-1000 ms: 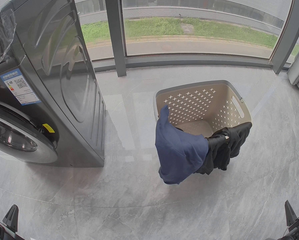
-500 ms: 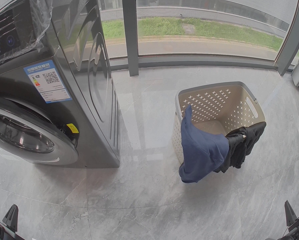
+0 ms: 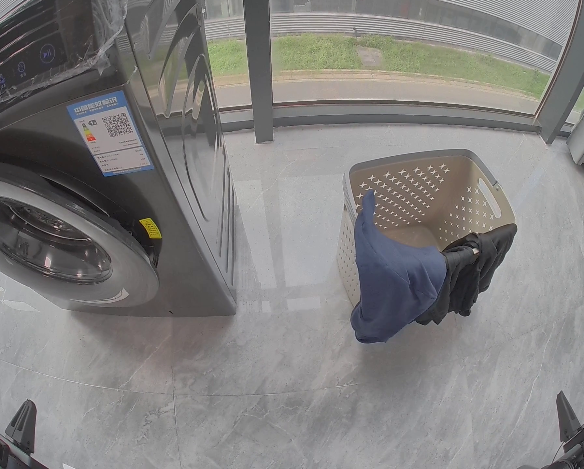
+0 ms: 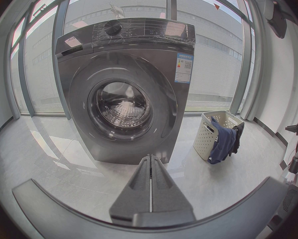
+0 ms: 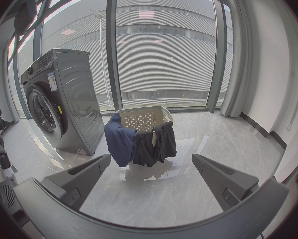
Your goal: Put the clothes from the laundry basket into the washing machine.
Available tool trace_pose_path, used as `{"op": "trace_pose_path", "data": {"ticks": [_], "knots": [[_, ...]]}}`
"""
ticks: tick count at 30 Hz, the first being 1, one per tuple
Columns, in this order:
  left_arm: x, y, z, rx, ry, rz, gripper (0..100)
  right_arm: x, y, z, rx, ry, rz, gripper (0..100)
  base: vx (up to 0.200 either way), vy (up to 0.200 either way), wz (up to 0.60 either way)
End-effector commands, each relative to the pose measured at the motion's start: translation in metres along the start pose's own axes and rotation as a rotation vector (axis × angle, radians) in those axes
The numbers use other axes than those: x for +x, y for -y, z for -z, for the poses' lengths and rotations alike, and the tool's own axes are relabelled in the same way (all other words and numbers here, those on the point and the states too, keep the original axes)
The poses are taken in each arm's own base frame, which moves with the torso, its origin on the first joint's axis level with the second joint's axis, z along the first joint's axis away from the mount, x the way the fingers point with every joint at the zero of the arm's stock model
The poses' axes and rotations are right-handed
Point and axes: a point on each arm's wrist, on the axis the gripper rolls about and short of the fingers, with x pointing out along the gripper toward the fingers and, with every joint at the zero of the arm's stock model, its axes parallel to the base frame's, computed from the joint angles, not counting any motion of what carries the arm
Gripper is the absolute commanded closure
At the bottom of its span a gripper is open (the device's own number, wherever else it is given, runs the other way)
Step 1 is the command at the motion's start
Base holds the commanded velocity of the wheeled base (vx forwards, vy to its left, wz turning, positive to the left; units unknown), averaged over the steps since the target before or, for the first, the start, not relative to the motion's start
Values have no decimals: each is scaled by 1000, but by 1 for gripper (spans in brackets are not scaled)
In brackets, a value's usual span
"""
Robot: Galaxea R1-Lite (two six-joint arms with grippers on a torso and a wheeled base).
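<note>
Grey marbled floor, tall windows

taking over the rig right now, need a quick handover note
Left tool: shut, empty, facing the washing machine.
Right tool: open, empty, facing the basket.
Things: the basket stands on the floor to the right of the machine. A blue garment and a black garment hang side by side over its near rim.
Done: nothing loaded; the machine's door is ajar.
Left: open the door, then carry both garments into the machine.
</note>
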Motion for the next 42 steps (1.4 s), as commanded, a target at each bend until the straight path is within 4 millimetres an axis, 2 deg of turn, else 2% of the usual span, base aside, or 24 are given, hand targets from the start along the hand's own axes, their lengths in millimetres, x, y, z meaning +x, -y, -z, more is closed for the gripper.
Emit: {"op": "trace_pose_path", "data": {"ticks": [1, 23, 31, 35, 42], "knots": [[0, 0, 5, 0, -1, -1, 100, 0, 0, 5, 0, -5, -1, 0, 0, 200, 0], [0, 0, 5, 0, -1, -1, 100, 0, 0, 4, 0, -4, -1, 0, 0, 200, 0], [0, 0, 5, 0, -1, -1, 100, 0, 0, 4, 0, -4, -1, 0, 0, 0, 0], [0, 0, 5, 0, -1, -1, 100, 0, 0, 4, 1, -4, 0, 0, 0, 0, 600], [0, 0, 5, 0, -1, -1, 100, 0, 0, 4, 1, -4, -1, 0, 0, 200, 171]]}}
